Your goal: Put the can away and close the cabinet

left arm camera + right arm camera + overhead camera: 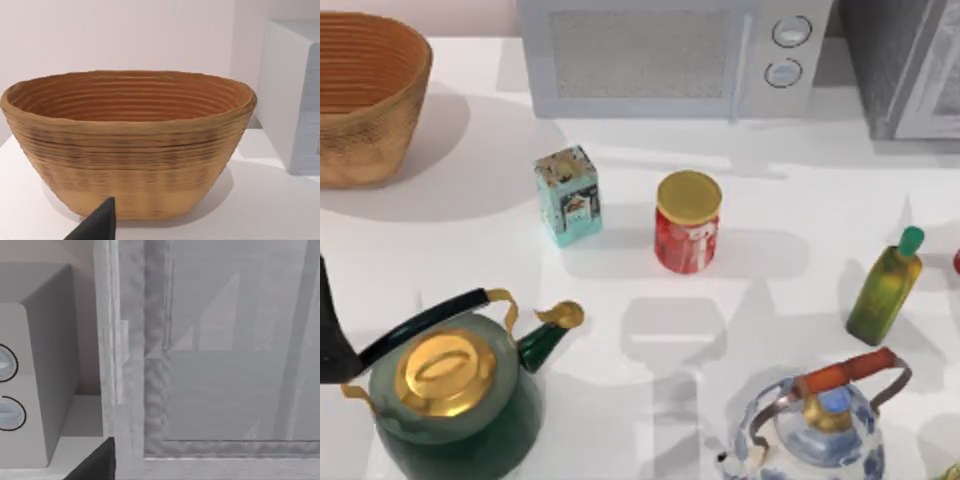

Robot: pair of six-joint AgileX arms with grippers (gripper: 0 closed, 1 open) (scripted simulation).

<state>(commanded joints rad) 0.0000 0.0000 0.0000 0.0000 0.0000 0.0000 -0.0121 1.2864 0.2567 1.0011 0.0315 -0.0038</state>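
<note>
Can (687, 221), red with a gold lid, stands upright mid-worktop (800, 200), just right of a teal carton (568, 195) and well short of the cabinet (905, 65) at the far right. Looks rigid, light and smooth-walled, so I'd pinch it across the body below the lid. Left end effector (97, 225) faces the basket (127, 145), right end effector (95, 462) faces the cabinet; cannot tell either's state.

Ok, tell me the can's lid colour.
Yellow-gold lid on the red can, clearest in the top view.

Red can (687, 222) upright mid-table, grey cabinet (905, 65) back right
</note>
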